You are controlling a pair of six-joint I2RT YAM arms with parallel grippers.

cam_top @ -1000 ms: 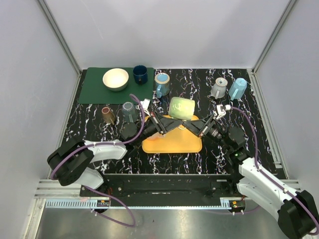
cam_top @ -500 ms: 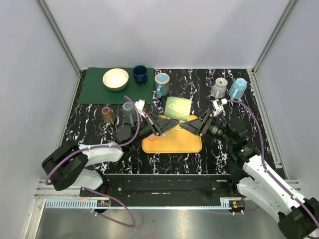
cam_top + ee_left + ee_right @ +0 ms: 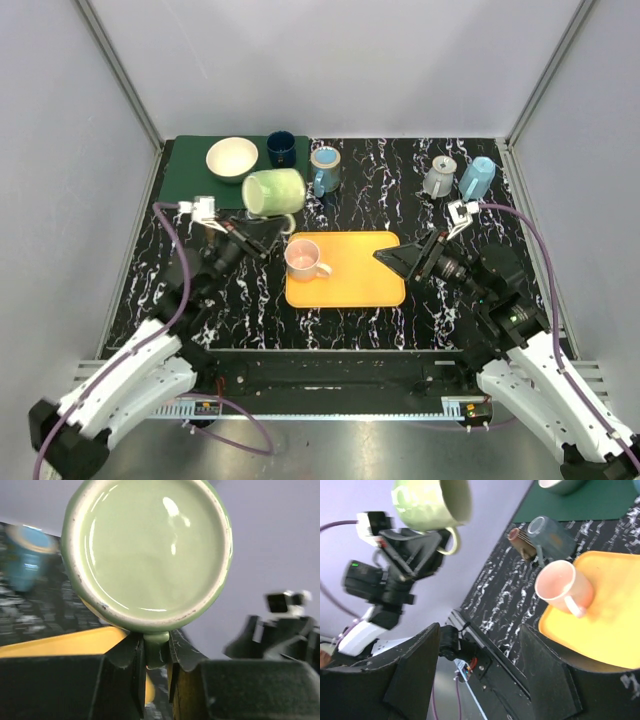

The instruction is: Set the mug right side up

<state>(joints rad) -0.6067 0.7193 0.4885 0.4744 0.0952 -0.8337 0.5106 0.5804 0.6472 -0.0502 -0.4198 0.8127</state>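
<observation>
A pale green mug [image 3: 273, 192] hangs on its side in the air above the table's left middle, its opening toward the right. My left gripper [image 3: 274, 228] is shut on its handle from below. In the left wrist view the mug's base [image 3: 150, 550] fills the frame, and the handle sits pinched between the left gripper's [image 3: 156, 652] jaws. The right wrist view shows the green mug [image 3: 430, 502] high at the upper left. My right gripper [image 3: 392, 262] stands open at the right edge of the orange tray [image 3: 360, 285], holding nothing; its fingers [image 3: 415, 675] frame the table edge.
A pink mug [image 3: 303, 260] stands upright on the tray's left part. On the green mat [image 3: 185, 185] are a cream bowl [image 3: 232, 158] and a dark blue cup [image 3: 281, 149]. A blue mug [image 3: 325, 170], grey mug [image 3: 439, 177] and light blue mug [image 3: 477, 178] stand at the back.
The right gripper opened, let go of the green mug and drew back to the right. The left arm carried the mug up and to the left, off the tray.
</observation>
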